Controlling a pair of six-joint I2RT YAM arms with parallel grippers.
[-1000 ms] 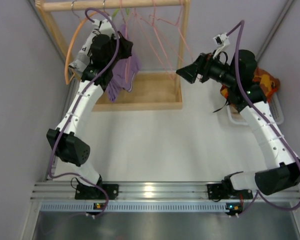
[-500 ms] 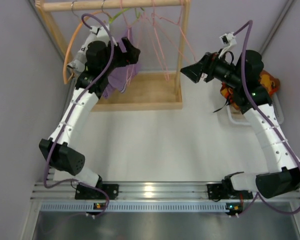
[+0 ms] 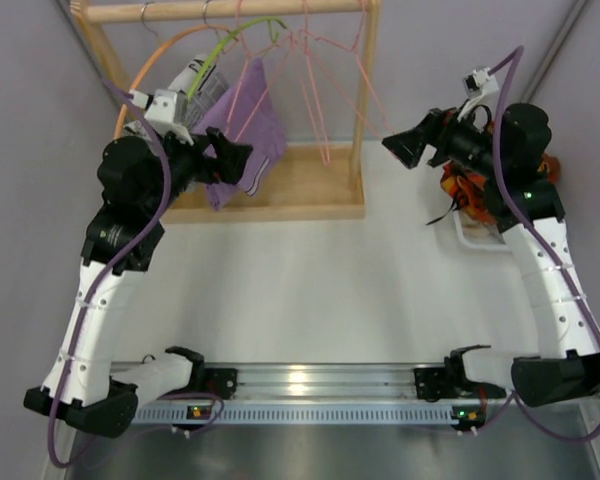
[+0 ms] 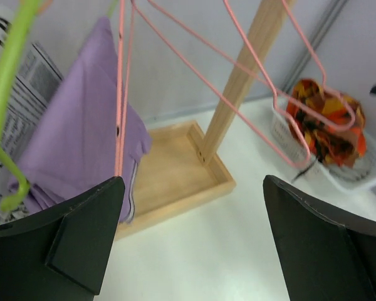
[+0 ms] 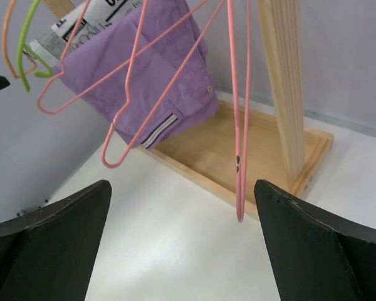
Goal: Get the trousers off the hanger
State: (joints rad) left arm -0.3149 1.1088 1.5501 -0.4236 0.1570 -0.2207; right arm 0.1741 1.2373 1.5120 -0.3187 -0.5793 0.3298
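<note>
The purple trousers (image 3: 245, 125) hang over a hanger on the rack's rail, among pink hangers (image 3: 315, 85). They also show in the left wrist view (image 4: 75, 138) and the right wrist view (image 5: 144, 69), where a button and a striped hem are visible. My left gripper (image 3: 242, 160) is open just in front of the trousers' lower edge, and its fingers (image 4: 81, 238) hold nothing. My right gripper (image 3: 392, 147) is open to the right of the rack's post, apart from everything, with empty fingers (image 5: 50, 244).
The wooden rack has a base tray (image 3: 300, 190) and an upright post (image 3: 365, 100). A green hanger (image 3: 230, 40) and an orange hanger (image 3: 140, 85) hang at the left. A black-and-white printed cloth (image 5: 94, 15) hangs behind the trousers. A white basket (image 3: 480, 238) holds orange cloth (image 4: 323, 119).
My left gripper opened and let go of the trousers, and the arm drew back toward the near left. The trousers swung back under the rail. The right arm shifted slightly right.
</note>
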